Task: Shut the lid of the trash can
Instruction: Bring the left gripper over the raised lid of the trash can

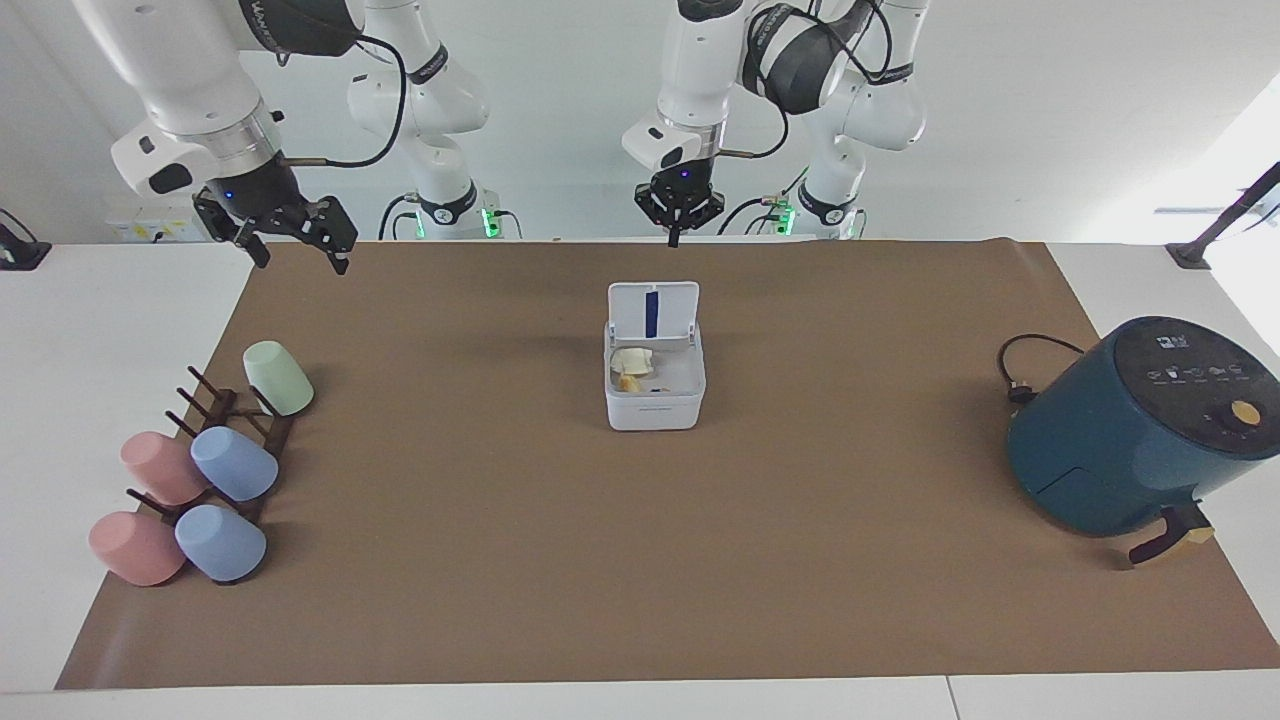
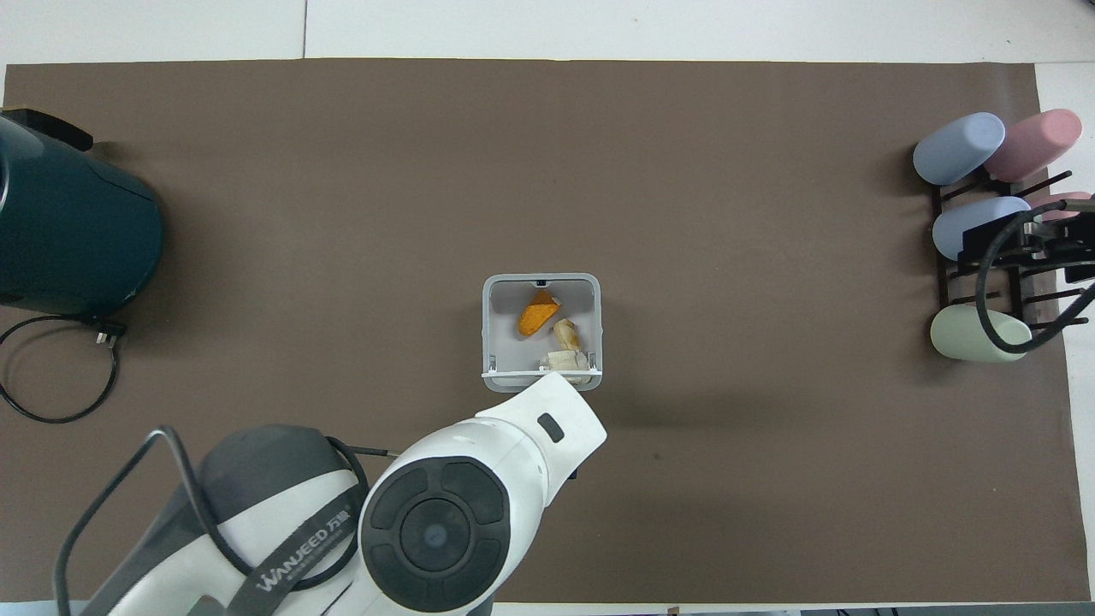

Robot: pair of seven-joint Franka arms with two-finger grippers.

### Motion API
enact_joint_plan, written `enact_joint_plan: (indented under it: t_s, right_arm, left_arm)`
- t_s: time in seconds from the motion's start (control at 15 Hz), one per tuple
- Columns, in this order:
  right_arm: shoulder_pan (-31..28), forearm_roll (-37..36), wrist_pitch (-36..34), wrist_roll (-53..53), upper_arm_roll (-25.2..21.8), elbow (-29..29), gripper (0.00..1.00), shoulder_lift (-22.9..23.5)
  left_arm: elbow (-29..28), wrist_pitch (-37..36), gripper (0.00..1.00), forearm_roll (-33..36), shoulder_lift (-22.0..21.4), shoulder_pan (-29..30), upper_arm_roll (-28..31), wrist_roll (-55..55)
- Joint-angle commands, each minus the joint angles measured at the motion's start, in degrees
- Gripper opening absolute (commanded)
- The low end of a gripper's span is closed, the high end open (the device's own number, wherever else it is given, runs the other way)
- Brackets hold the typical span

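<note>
The small white trash can point(image 1: 655, 408) stands mid-mat with its lid point(image 1: 672, 312) upright on the hinge side toward the robots, blue stripe showing. Orange and beige scraps point(image 2: 537, 314) lie inside. In the overhead view the can's rim point(image 2: 488, 329) shows and the lid point(image 2: 513, 374) is edge-on. My left gripper point(image 1: 678, 228) hangs high over the mat by the lid's hinge side, apart from the lid; in the overhead view the left arm point(image 2: 479, 496) hides it. My right gripper point(image 1: 297, 245) is open and waits over the mat's corner, above the cup rack point(image 2: 1018, 244).
A dark teal air fryer point(image 1: 1125, 440) with its black cord point(image 1: 1015, 375) stands at the left arm's end of the table. A dark rack with several pastel cups point(image 1: 235, 465) lies at the right arm's end.
</note>
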Motion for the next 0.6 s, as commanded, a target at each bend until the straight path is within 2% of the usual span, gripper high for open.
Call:
enact_joint_plan:
  t_s: [0.0, 0.13, 0.4, 0.53]
  right_arm:
    - [-0.3, 0.0, 0.7, -0.9, 0.2, -1.5, 1.00, -1.2]
    - [-0.3, 0.0, 0.7, -0.9, 0.2, -1.5, 1.00, -1.2]
    - [-0.3, 0.0, 0.7, -0.9, 0.2, -1.5, 1.00, -1.2]
    - [-0.3, 0.0, 0.7, -0.9, 0.2, -1.5, 1.00, -1.2]
  left_arm:
    - [0.1, 5.5, 0.00, -1.1, 3.3, -0.5, 1.6, -1.3]
    - [1.4, 8.3, 0.00, -1.1, 4.5, 1.4, 1.7, -1.1]
    - [7.9, 8.8, 0.00, -1.1, 9.1, 5.7, 1.6, -1.0]
    - [9.0, 10.7, 0.00, -1.2, 10.6, 6.9, 1.7, -1.3]
